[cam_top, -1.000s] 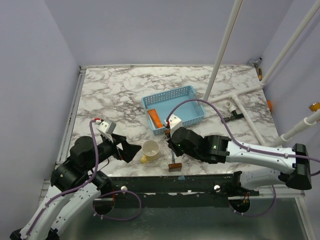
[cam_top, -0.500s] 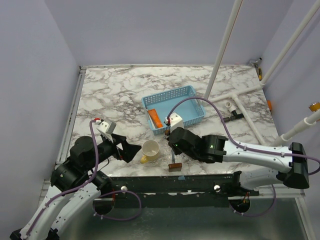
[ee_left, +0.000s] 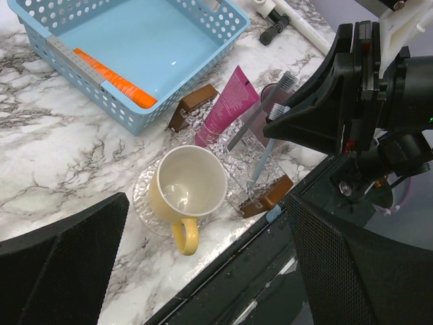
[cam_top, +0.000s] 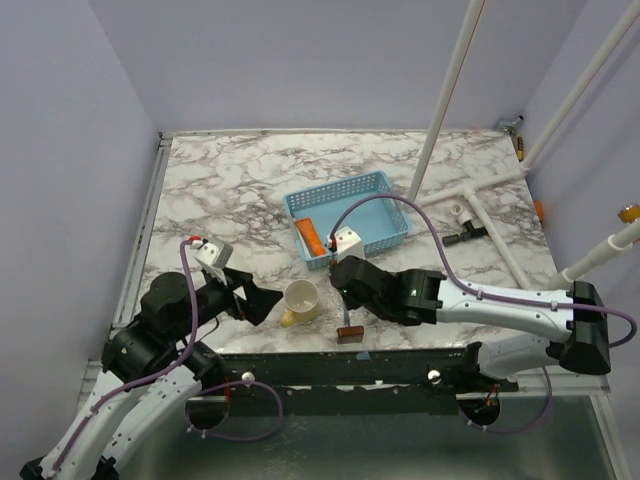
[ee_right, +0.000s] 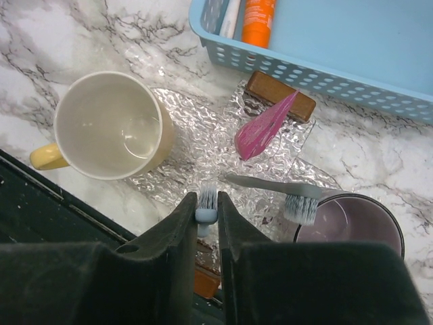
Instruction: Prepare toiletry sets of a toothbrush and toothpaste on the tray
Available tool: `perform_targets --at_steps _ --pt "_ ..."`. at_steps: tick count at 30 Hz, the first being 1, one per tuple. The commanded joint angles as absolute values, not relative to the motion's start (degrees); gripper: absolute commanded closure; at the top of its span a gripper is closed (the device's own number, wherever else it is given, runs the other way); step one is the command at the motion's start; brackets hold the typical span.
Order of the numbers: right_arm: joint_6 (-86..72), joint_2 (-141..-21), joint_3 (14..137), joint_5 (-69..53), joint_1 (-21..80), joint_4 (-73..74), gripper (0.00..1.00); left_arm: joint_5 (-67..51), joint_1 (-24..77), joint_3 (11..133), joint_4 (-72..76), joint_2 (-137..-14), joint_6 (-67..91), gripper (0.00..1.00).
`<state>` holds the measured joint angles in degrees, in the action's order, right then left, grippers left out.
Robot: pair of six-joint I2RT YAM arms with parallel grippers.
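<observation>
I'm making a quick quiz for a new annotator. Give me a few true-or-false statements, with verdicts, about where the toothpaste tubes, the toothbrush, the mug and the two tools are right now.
1. The orange squeeze tube lies inside the light blue mesh basket. True.
2. The pink-magenta squeeze tube is in the basket too. False: it stands outside on the clear tray, by a brown block.
3. The yellow mug is tipped on its side. False: it stands upright, mouth up.
4. The head of the light blue toothbrush sits between the fingers of the right tool. True.
5. The left tool is shut on the yellow mug. False: it is wide open and holds nothing.
</observation>
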<state>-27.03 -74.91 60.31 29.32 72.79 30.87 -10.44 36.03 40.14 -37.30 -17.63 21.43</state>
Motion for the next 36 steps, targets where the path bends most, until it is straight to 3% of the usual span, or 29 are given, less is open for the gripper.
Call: perform_targets --at_steps 1,9,36 --pt "-28.4 -75.8 61.7 31.5 73.2 33.1 0.79 -10.2 36.2 39.5 -36.4 -17.5 21.5 0.01" --pt "-28.7 -75.4 62.0 32.4 73.2 33.0 0.73 -10.2 36.2 39.5 -36.3 -17.7 21.4 0.01" --pt "-29.5 -70.3 66.7 29.2 73.2 39.3 0.68 -10.5 36.2 39.4 -36.1 -18.3 21.3 0.01"
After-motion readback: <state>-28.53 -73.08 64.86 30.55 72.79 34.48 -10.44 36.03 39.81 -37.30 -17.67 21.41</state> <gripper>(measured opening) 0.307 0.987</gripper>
